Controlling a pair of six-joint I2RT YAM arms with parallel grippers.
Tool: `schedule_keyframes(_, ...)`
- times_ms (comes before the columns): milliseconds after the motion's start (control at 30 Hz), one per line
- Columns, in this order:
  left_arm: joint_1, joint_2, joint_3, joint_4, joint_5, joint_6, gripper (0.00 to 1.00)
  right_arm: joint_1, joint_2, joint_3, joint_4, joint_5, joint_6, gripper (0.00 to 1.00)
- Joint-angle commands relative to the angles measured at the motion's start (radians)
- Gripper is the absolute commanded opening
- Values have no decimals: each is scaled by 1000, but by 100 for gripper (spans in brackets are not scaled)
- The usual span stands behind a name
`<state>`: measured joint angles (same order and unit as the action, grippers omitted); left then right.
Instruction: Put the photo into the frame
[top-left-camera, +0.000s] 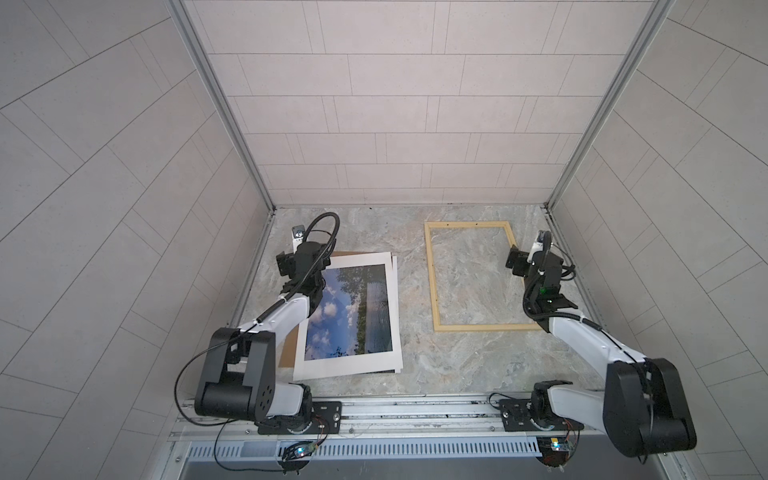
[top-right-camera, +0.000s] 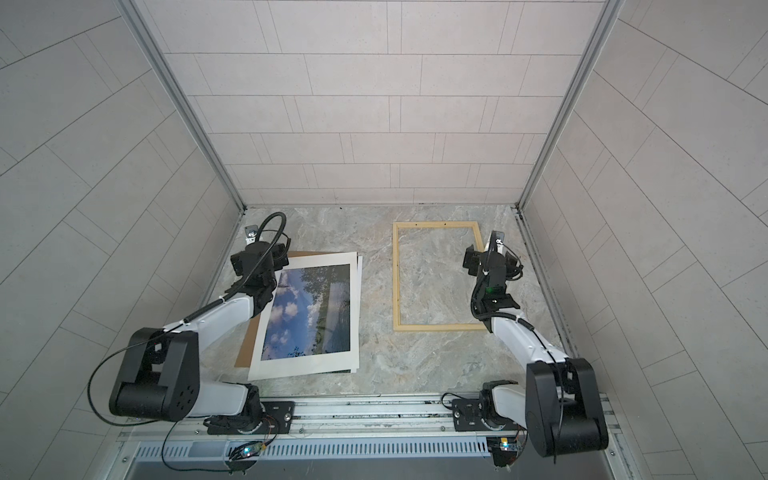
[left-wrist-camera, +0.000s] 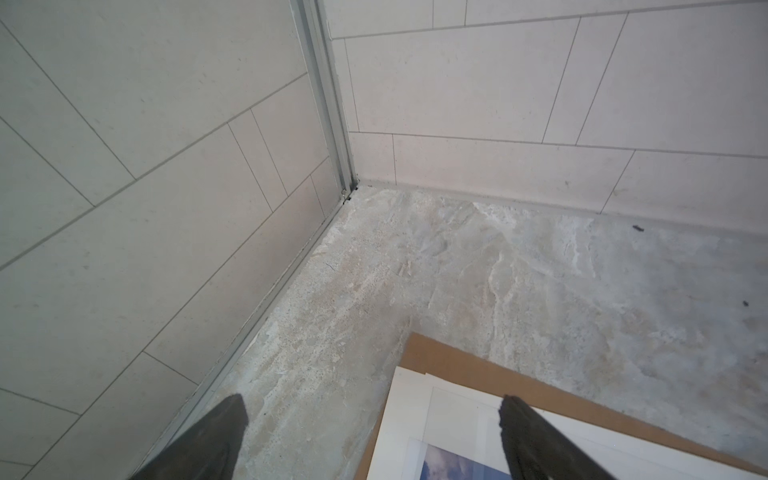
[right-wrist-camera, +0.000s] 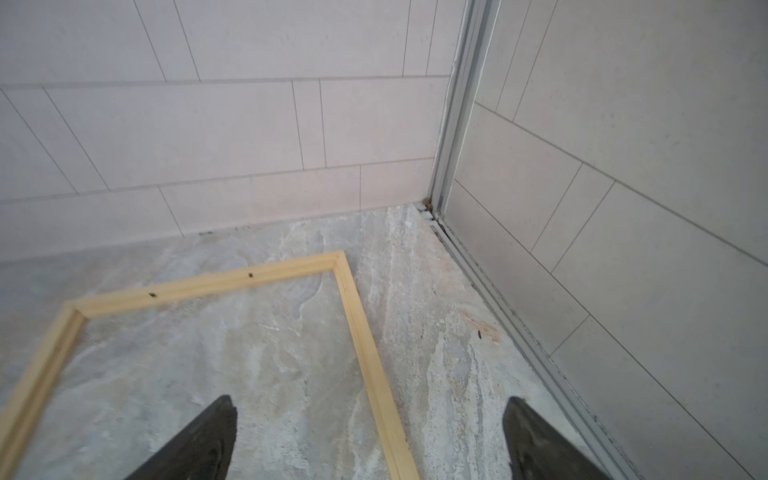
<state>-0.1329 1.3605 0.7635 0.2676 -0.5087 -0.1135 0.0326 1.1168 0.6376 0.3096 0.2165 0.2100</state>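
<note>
The photo (top-left-camera: 353, 316) of sky, clouds, trees and water lies face up on the left of the marble table in both top views, on a stack with a white sheet. My left gripper (left-wrist-camera: 370, 411) hovers open over its far left corner: one finger is above the bare table, the other above the photo's white margin (left-wrist-camera: 440, 415). The frame (top-left-camera: 486, 327), thin pale wood, lies flat and empty on the right (top-right-camera: 436, 326). My right gripper (right-wrist-camera: 370, 409) is open and straddles the frame's right bar (right-wrist-camera: 365, 345), with nothing held.
A brown backing board (top-left-camera: 291, 349) lies under the photo stack, and its corner (left-wrist-camera: 457, 353) sticks out. Tiled walls with metal corner rails (left-wrist-camera: 328, 124) close in the left, back and right. The arms' base rail (top-left-camera: 415, 411) runs along the front.
</note>
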Motion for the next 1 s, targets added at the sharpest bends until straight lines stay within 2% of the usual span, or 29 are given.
schedule_keyframes(0,-48,-69,129,-488,-98,-160,100,12,-111,68,-381,-190,135,92)
schedule_keyframes(100,-89,-119,230,-781,-28,-313,99,48,-187,101,-543,-333,202,89)
schedule_keyframes(133,-102,-135,248,-849,15,-338,92,69,-206,108,-595,-367,222,88)
schedule_keyframes(167,-121,-149,262,-915,32,-376,91,95,-225,110,-637,-400,240,87)
schedule_keyframes(300,-183,-207,255,-1046,130,-448,84,246,-277,120,-759,-483,302,83)
schedule_keyframes(433,-222,-232,203,-1089,278,-485,71,442,-290,70,-756,-493,402,82)
schedule_keyframes(533,-243,-226,161,-1095,377,-518,59,535,-254,6,-667,-514,476,82)
schedule_keyframes(567,-257,-223,149,-1093,392,-520,54,561,-230,-11,-623,-531,505,81)
schedule_keyframes(700,-313,-225,92,-1086,442,-570,44,687,-118,-13,-537,-531,590,79)
schedule_keyframes(800,-357,-241,20,-1049,502,-605,29,773,-18,-13,-472,-553,648,77)
schedule_keyframes(967,-444,-254,-89,-981,500,-682,14,871,152,-57,-326,-632,709,76)
